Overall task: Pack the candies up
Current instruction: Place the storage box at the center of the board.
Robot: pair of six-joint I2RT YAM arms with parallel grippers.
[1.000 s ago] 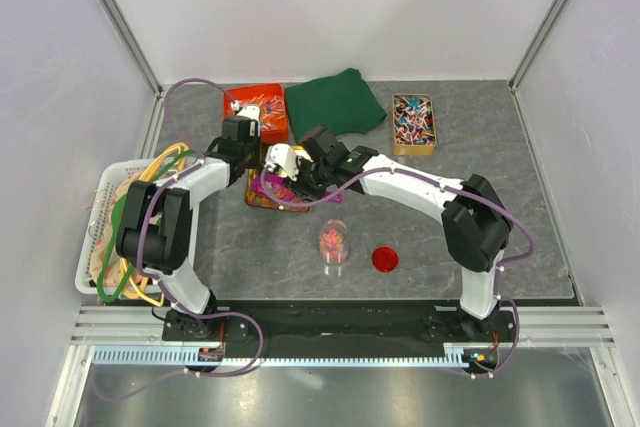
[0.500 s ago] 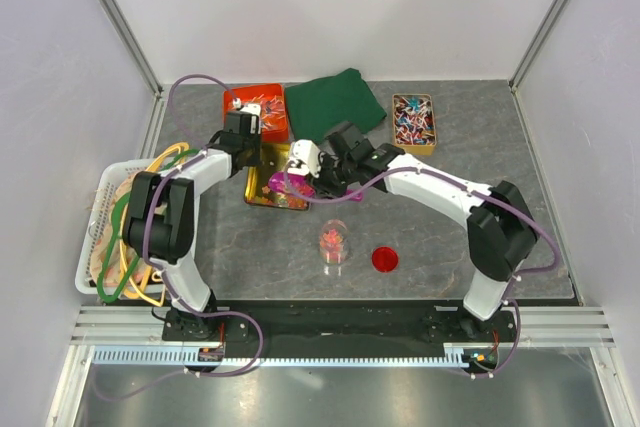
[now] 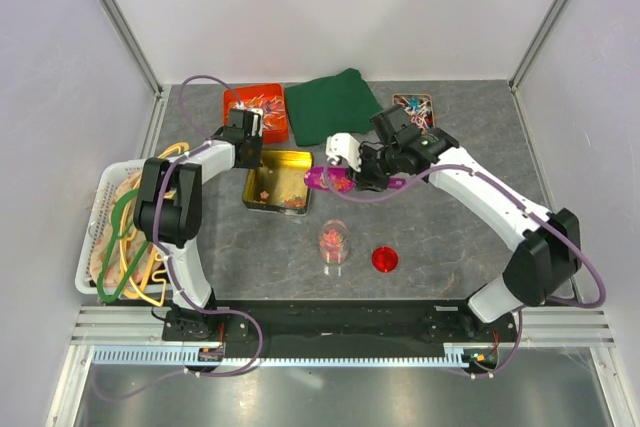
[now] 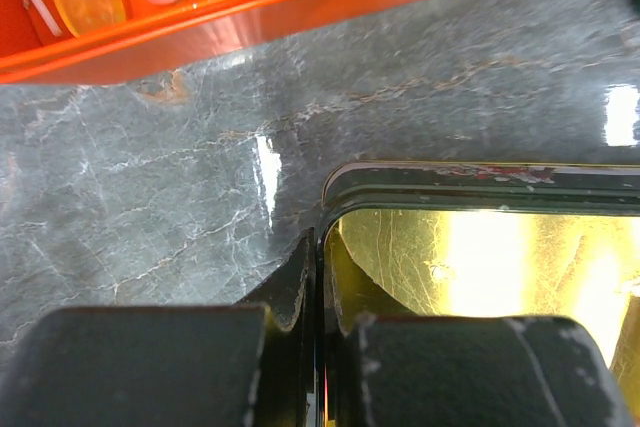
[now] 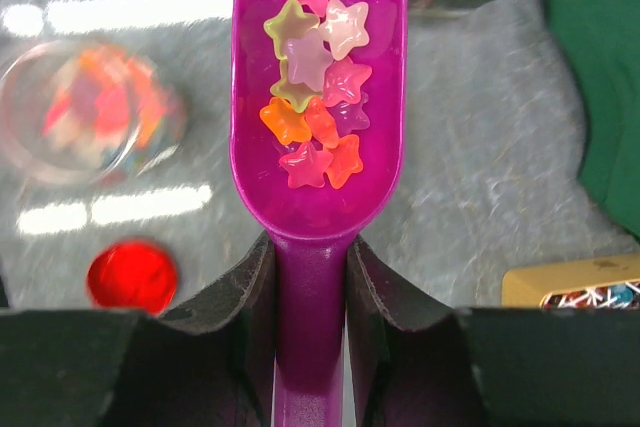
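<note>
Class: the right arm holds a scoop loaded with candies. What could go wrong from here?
The candies lie loose in the scoop held by the right gripper; a tilt could spill them onto the table. The jar stands apart from the scoop and its mouth looks small, so pouring may miss.

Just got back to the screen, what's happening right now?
The right gripper holds a purple scoop loaded with star-shaped candies, above the table between the gold tin and the open clear jar, not yet over the jar. The left gripper is shut on the tin's rim. The jar already has some candies; its red lid lies beside it.
</note>
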